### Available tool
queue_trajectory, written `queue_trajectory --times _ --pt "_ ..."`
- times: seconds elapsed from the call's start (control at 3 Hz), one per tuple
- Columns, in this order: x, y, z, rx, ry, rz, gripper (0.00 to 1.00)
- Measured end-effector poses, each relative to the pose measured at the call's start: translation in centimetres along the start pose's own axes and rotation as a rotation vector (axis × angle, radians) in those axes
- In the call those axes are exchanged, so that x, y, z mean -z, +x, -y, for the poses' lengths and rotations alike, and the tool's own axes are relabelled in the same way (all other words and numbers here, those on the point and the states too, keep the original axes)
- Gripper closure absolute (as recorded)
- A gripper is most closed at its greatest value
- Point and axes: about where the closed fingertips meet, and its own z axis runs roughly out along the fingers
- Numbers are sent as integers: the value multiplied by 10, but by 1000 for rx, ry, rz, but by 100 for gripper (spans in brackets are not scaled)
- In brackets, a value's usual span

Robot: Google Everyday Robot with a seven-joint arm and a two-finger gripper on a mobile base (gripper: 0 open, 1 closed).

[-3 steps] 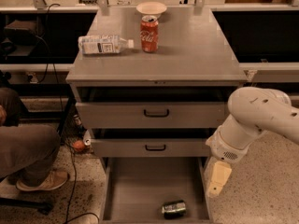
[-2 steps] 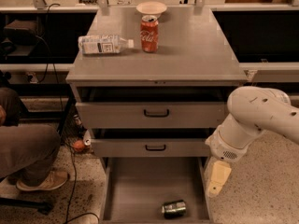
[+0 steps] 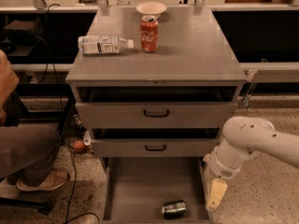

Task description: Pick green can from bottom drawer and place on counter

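The green can (image 3: pixel 174 208) lies on its side on the floor of the open bottom drawer (image 3: pixel 140 185), near its front right. My gripper (image 3: pixel 215 194) hangs at the end of the white arm, over the drawer's right wall, just right of and a little above the can. It holds nothing. The counter (image 3: pixel 187 50) is the grey cabinet top above.
On the counter stand a red Coca-Cola can (image 3: pixel 149 33), a plastic bottle lying on its side (image 3: pixel 103 44) and a white bowl (image 3: pixel 151 8). Two upper drawers with black handles (image 3: pixel 156 113) are partly open. A seated person's leg and shoe (image 3: pixel 37 171) are at the left.
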Motion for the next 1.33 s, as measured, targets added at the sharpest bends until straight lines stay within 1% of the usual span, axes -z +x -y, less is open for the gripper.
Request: queue_trajectory --times 0.33,0.67,1.0,1.33 --pt "-63 21 11 -5 -1 61 0" --pt "-63 21 11 -5 -1 61 0" --pt "-79 15 20 32 -13 76 0" --pt "-119 3 51 128 6 110 0"
